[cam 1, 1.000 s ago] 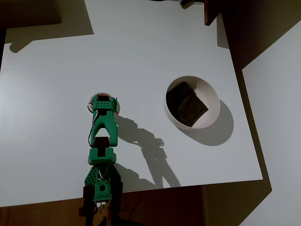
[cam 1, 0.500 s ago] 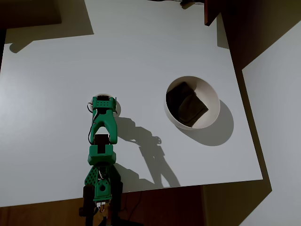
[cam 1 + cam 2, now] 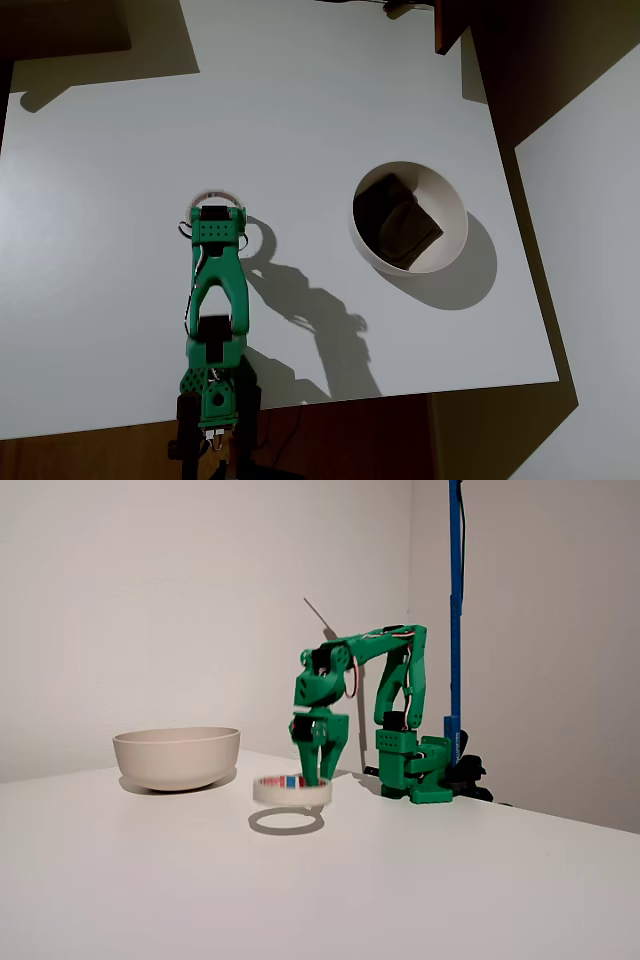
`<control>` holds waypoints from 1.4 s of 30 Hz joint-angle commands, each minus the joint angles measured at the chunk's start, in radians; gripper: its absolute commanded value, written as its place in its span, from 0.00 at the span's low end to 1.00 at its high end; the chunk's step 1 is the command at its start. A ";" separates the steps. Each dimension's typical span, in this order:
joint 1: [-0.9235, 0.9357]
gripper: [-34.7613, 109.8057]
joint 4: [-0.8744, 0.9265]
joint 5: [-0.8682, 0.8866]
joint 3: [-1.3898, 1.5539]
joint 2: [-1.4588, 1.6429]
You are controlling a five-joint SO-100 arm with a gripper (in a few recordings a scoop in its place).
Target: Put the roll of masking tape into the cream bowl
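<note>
In the fixed view the gripper (image 3: 316,770) pinches the roll of masking tape (image 3: 291,790), lifted flat off the white table (image 3: 150,880), hole axis vertical, its shadow beneath. Overhead, the arm hides most of the roll (image 3: 213,198); the cream bowl (image 3: 455,215) sits at three o'clock, well apart.

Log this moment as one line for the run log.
gripper: shut on tape roll | tape: lifted clear of white table, shadow ring beneath | bowl: apart from the tape, tape not in it | stage: carry not yet done
</note>
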 commanded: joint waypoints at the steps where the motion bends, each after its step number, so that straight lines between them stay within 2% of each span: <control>1: -0.009 0.18 0.098 0.028 -0.054 0.333; 10: 0.064 0.18 0.282 0.046 -0.127 0.672; 20: 0.364 0.18 0.368 0.002 -0.307 0.709; 32: 0.772 0.18 0.267 -0.023 -0.569 0.394; 42: 0.960 0.18 0.233 -0.021 -0.948 -0.043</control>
